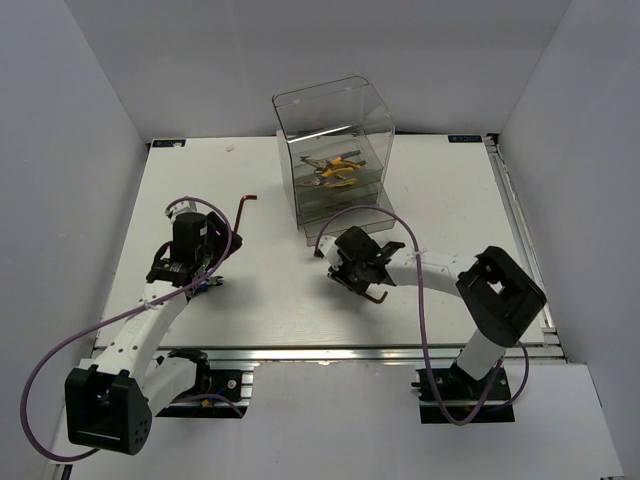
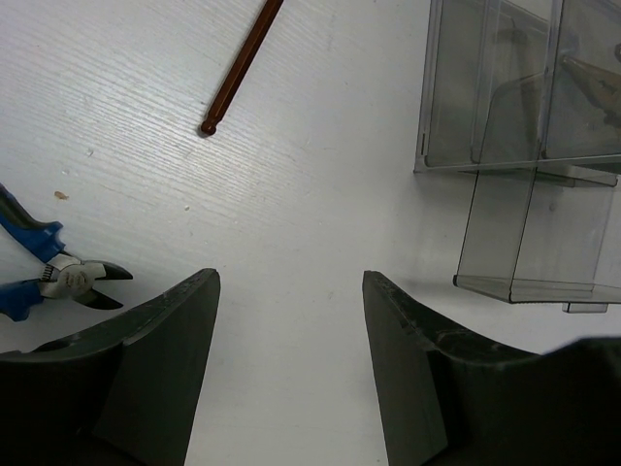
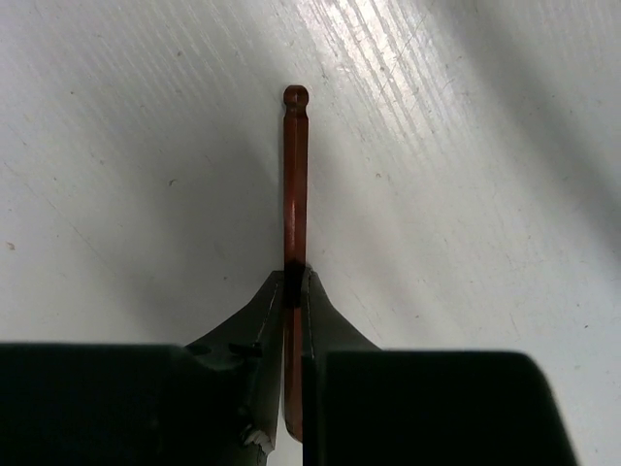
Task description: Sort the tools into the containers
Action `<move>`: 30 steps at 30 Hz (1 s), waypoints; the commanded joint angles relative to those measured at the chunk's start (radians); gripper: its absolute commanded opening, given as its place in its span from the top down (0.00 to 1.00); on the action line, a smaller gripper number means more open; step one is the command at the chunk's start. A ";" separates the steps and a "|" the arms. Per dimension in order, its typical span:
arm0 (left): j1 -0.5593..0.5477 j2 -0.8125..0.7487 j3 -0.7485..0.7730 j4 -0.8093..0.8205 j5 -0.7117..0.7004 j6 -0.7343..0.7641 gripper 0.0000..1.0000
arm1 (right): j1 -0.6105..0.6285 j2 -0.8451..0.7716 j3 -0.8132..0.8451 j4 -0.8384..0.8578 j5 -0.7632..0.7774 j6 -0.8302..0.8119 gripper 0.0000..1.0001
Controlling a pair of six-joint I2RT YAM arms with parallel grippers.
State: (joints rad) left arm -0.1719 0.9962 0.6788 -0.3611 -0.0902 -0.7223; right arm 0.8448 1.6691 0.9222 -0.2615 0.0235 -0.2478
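**Inspector:** What was the state of the right pincer point(image 3: 294, 277)?

**Recorder:** It was closed on a reddish-brown hex key point(image 3: 295, 175), with the fingers clamped on the shaft. The ball end projected forward beyond the tips. It stood near the middle of the surface point(image 1: 270, 300), in front of the cabinet point(image 1: 335, 150). I could not tell whether the key was clear of the surface.

**Inspector:** And the left pincer point(image 2: 291, 282)?

**Recorder:** It was open and held nothing, with its jaws spread over bare surface toward the left edge. The blue-handled cutters point(image 2: 58, 277) lay just beside its left finger.

**Inspector:** What of the remaining items?

**Recorder:** A second hex key point(image 1: 243, 215) lay left of the cabinet, apart from both arms. The cabinet stood at the middle of the far edge with its lower drawer point(image 2: 534, 243) pulled out. The yellow-handled tools point(image 1: 335, 168) rested in a drawer above it.
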 commanded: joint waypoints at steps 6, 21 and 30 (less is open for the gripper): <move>0.003 -0.041 0.004 -0.018 -0.011 0.003 0.28 | 0.004 -0.083 -0.025 -0.088 -0.077 -0.148 1.00; 0.003 -0.051 -0.001 -0.019 -0.013 0.011 0.28 | 0.004 -0.325 0.167 -0.150 -0.139 -0.512 1.00; 0.003 -0.033 0.018 -0.016 -0.005 0.020 0.28 | -0.076 -0.189 0.407 -0.203 -0.154 -0.947 1.00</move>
State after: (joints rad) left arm -0.1715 0.9722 0.6788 -0.3740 -0.0906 -0.7151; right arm 0.7948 1.4181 1.2415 -0.4435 -0.1276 -1.0058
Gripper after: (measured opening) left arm 0.716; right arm 0.117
